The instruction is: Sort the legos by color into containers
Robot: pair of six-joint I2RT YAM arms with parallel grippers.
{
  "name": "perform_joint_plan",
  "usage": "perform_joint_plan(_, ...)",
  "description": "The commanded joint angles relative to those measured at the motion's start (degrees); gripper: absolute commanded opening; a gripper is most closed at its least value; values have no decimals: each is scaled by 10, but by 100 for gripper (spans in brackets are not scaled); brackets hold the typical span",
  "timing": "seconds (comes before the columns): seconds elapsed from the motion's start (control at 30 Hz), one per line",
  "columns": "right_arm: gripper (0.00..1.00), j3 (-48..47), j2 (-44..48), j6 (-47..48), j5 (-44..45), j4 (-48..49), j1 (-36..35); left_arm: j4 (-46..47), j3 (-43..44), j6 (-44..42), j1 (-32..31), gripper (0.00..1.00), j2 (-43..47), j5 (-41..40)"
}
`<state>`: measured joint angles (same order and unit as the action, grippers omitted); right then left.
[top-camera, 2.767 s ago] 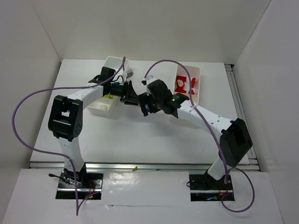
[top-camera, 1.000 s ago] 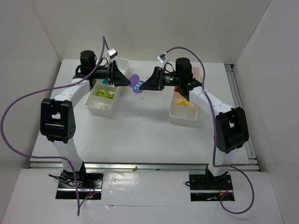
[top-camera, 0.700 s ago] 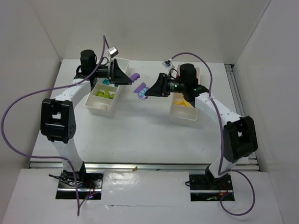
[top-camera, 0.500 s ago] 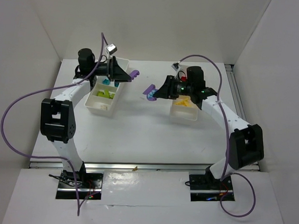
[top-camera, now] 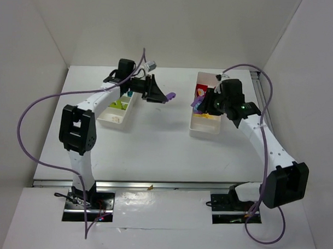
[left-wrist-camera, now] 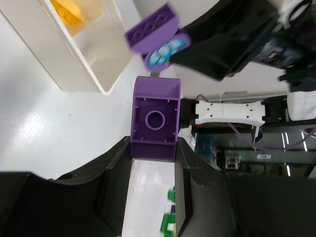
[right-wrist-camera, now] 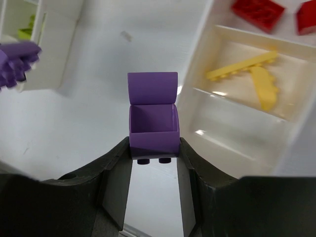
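Note:
Each gripper holds a separate purple lego. My left gripper [top-camera: 159, 95] is shut on a hollow purple brick [left-wrist-camera: 154, 117], in the air between the two containers. My right gripper [top-camera: 201, 104] is shut on a rounded purple piece [right-wrist-camera: 152, 118] above the left wall of the right container [top-camera: 204, 128]. That container holds red legos [right-wrist-camera: 258, 11] and yellow legos [right-wrist-camera: 252, 74]. The left container [top-camera: 113, 118] holds lime green legos [top-camera: 119, 105]. In the left wrist view the right gripper's purple piece [left-wrist-camera: 155, 40] shows a pale blue sticker.
Purple cables loop above both arms. The left arm's link [top-camera: 76, 129] stands over the table's left side and the right arm's link [top-camera: 284, 186] over its front right corner. White walls close in the table on three sides.
The grippers, which met at one purple piece between the containers, have drawn apart, each with a purple part. The right one moved right to the right container; the left one swung right and nearer.

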<state>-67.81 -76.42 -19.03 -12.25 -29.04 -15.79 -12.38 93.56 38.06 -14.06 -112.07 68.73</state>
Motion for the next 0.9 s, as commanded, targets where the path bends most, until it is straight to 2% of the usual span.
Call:
perform_joint_plan(0.0,8,5,52,22,103,-45,21,-62,28,-55,-42,0,-21,-25)
perform_joint_plan(0.13,8,-9,89,1,159,-51,32,-62,67,-38,-114,0,-59,-52)
perform_joint_plan(0.3,8,-27,126,-12,225,-59,44,-56,168,-8,-193,0,-145,-104)
perform_joint_plan(0.43,8,-37,134,-17,249,-73,56,-62,234,13,-217,0,-208,-157)
perform_joint_plan(0.57,8,-50,139,-17,249,-86,61,-92,268,21,-217,1,-229,-206)
perform_joint_plan(0.67,8,-50,145,-17,254,-86,67,-113,285,4,-217,34,-235,-225)
perform_joint_plan(0.7,8,-50,145,-12,254,-86,73,-119,292,4,-217,54,-242,-225)
perform_joint_plan(0.87,8,-50,145,-12,244,-91,79,-119,293,4,-217,73,-241,-203)
